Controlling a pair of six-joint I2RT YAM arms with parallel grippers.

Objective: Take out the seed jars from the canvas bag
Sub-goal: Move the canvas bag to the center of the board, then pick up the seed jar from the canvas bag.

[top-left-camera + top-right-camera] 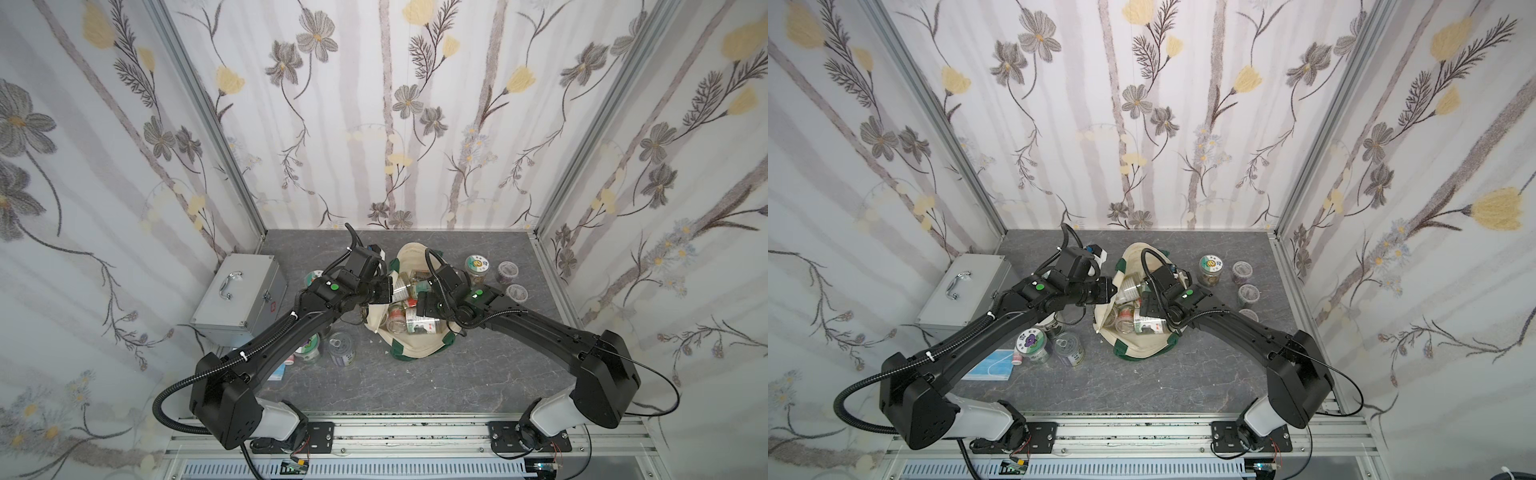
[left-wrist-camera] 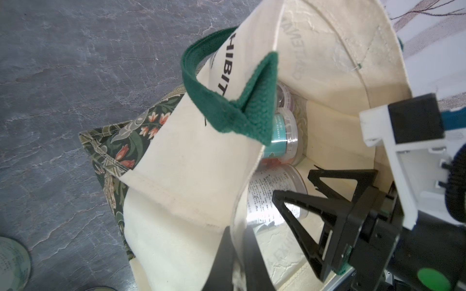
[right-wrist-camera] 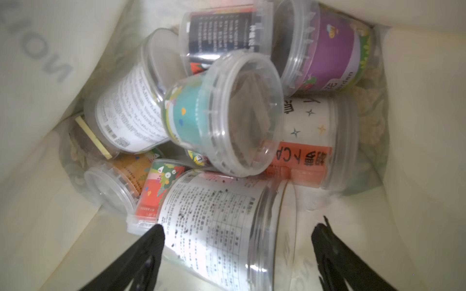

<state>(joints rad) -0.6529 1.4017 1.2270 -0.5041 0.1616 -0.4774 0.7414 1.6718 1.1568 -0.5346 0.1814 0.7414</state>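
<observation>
The canvas bag [image 1: 415, 353] [image 1: 1142, 353] stands open mid-table with several seed jars [image 1: 422, 326] lying inside. My left gripper [image 2: 238, 241] [image 1: 385, 291] is shut on the bag's cream rim [image 2: 176, 189], pinching the cloth. My right gripper [image 3: 239, 226] [image 1: 424, 305] is open inside the bag, and its fingers straddle a white text-labelled jar [image 3: 222, 252] without closing on it. Teal [image 3: 201, 121] and purple [image 3: 335, 50] jars lie deeper in. The left wrist view also shows the right gripper [image 2: 293, 185] open. More jars stand on the table to the right [image 1: 478, 266] and to the left [image 1: 341, 351].
A silver metal case [image 1: 241, 295] sits at the left wall. A blue face mask [image 1: 990, 365] and a small pink-capped bottle [image 1: 1017, 359] lie by the left arm. Patterned walls close in three sides of the grey table [image 1: 457, 382].
</observation>
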